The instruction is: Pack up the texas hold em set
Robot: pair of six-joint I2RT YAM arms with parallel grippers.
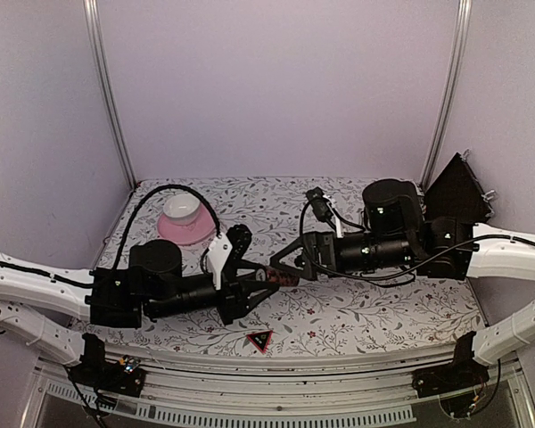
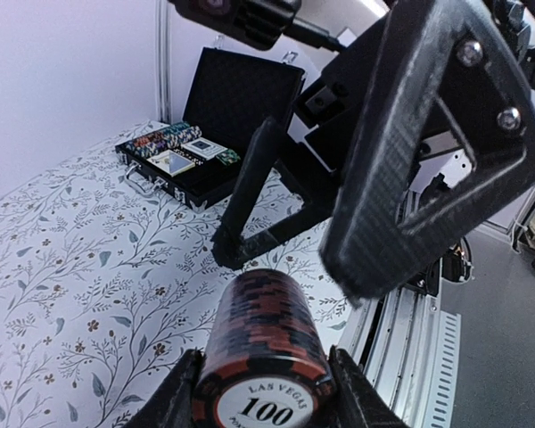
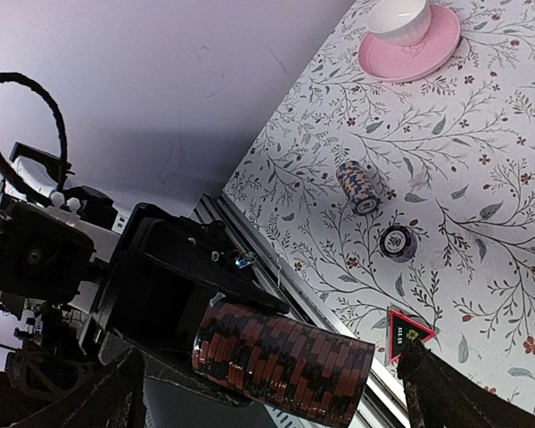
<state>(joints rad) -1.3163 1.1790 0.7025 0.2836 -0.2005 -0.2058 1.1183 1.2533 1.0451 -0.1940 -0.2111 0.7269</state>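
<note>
- Hugging the near edge of the surface (image 1: 383, 308), the triangle marker (image 1: 259, 340) lies alone and unpacked, with bare cloth all round it for a pick from above.
- Just past it, the left gripper (image 2: 266, 392) pinches a red-and-black chip roll (image 2: 263, 339) by one end. It holds the roll level and clear of the surface, free end pointing across.
- The right gripper (image 2: 290, 267) is spread wide, its fingers framing that free end but not closed on it. This reads as a handover, since the case sits on the right arm's side.
- It's tight here, with the two wrists nose to nose. I'd say a straight slide on is the only clean line.
- Further out, a blue-striped roll (image 3: 358, 185) and a dark stack marked 500 (image 3: 398, 242) lie loose and apart, with room around both.
- Far left, the pink saucer (image 3: 401, 64) and its white cup (image 3: 399, 18) are no part of the set.
- Far right, the case (image 2: 245, 94) lies open with its lid up. Chips and card decks (image 2: 185, 156) already sit inside, and the wall is close behind.
</note>
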